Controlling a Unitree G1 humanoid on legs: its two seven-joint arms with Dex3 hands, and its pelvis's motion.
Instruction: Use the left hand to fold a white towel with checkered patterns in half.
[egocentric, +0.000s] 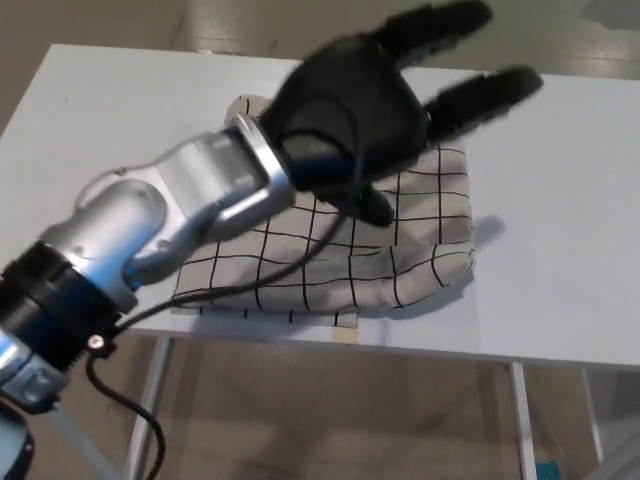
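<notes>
Bare table (560, 250) right of the towel (400, 260)
</notes>
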